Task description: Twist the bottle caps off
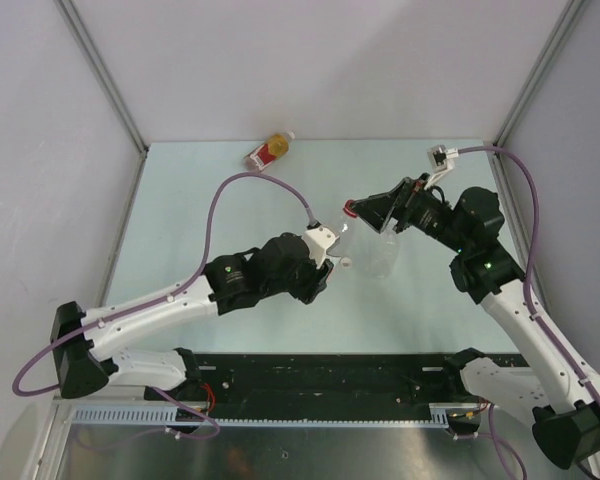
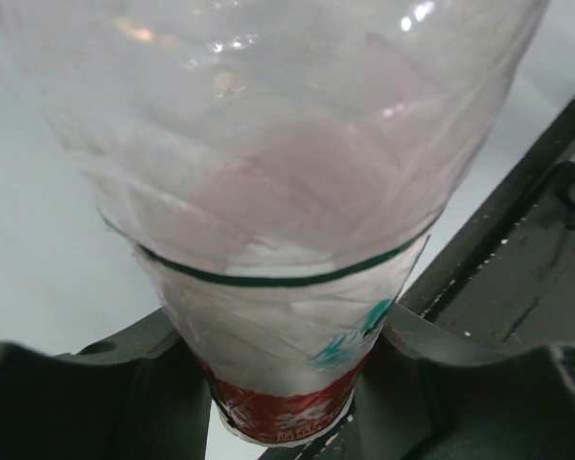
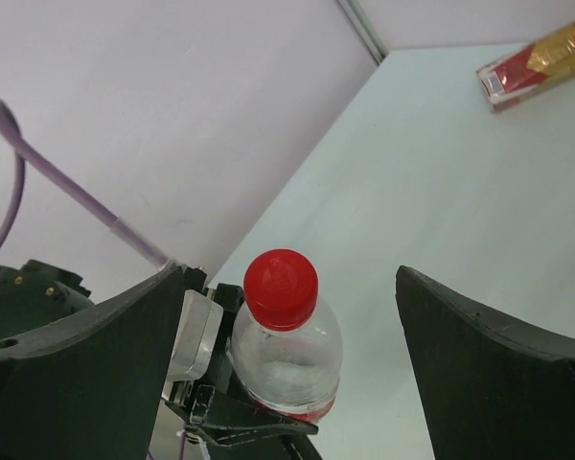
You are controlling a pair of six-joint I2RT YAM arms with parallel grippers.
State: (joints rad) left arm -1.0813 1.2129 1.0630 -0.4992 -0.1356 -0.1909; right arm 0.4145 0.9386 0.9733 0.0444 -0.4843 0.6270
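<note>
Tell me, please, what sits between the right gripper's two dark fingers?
A bright red round plastic cap on a clear plastic bottle sits in the gap of the open right gripper, touching neither finger, as the right wrist view shows.

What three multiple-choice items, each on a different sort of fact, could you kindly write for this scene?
1. Where is the amber bottle? A) at the table's far edge B) at its near edge C) at its centre
2. What colour is the cap on the bottle in the left hand? A) white B) red C) blue
3. How is the right hand? A) shut on the cap B) open around the cap C) out of view

1 A: the top view shows it at the far rim. 2 B: the right wrist view shows red. 3 B: gaps separate both fingers from the cap.
</note>
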